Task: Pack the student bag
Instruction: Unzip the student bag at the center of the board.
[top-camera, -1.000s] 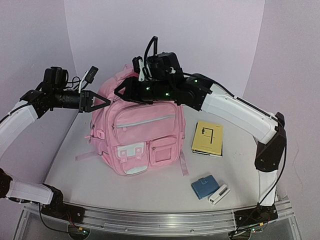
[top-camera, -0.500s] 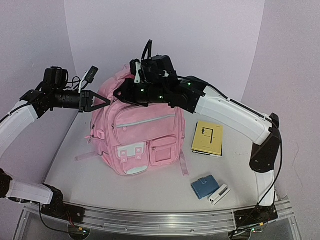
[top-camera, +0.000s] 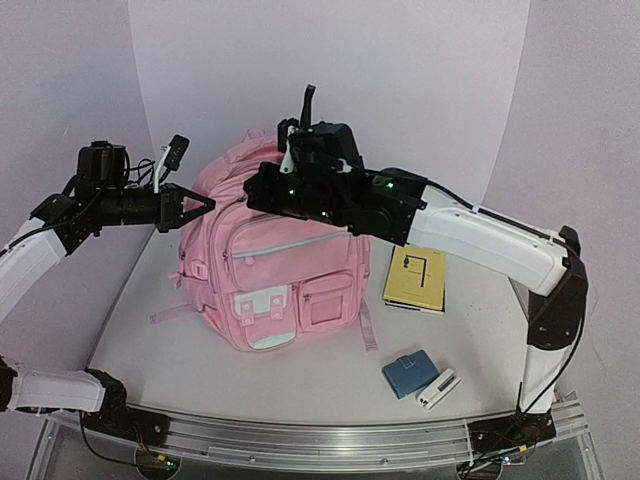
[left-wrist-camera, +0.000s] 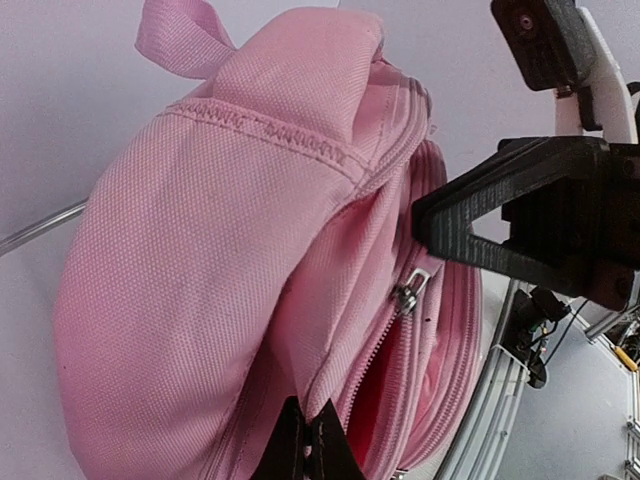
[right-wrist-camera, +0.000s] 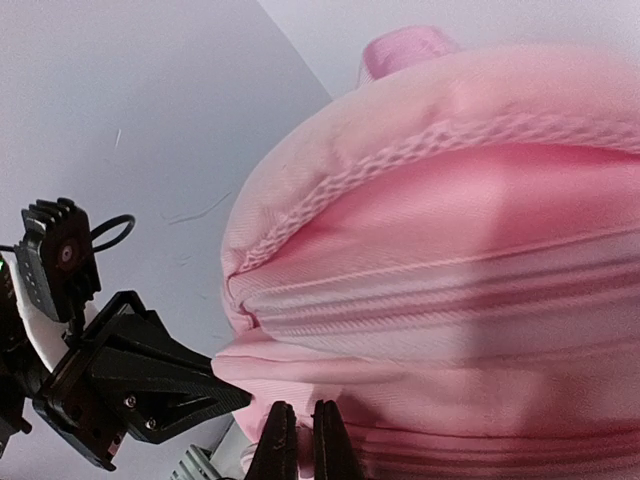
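The student bag (top-camera: 270, 265) is a large light-pink backpack standing upright mid-table, front pockets toward me. My left gripper (top-camera: 205, 206) is at its upper left side, shut on a fold of pink fabric (left-wrist-camera: 300, 395) beside the main zip. That zip is partly open, its metal slider (left-wrist-camera: 408, 293) showing above a dark pink gap. My right gripper (top-camera: 256, 190) is at the bag's top left, close to the left one. Its fingers (right-wrist-camera: 281, 445) are shut on the main zip's pull tab. The top handle (right-wrist-camera: 405, 50) shows behind.
A yellow book (top-camera: 415, 278) lies right of the bag. A blue pouch (top-camera: 408, 373) and a small white object (top-camera: 437, 389) lie at the front right. A metal rail (top-camera: 330, 440) runs along the near table edge. White walls close in behind and at both sides.
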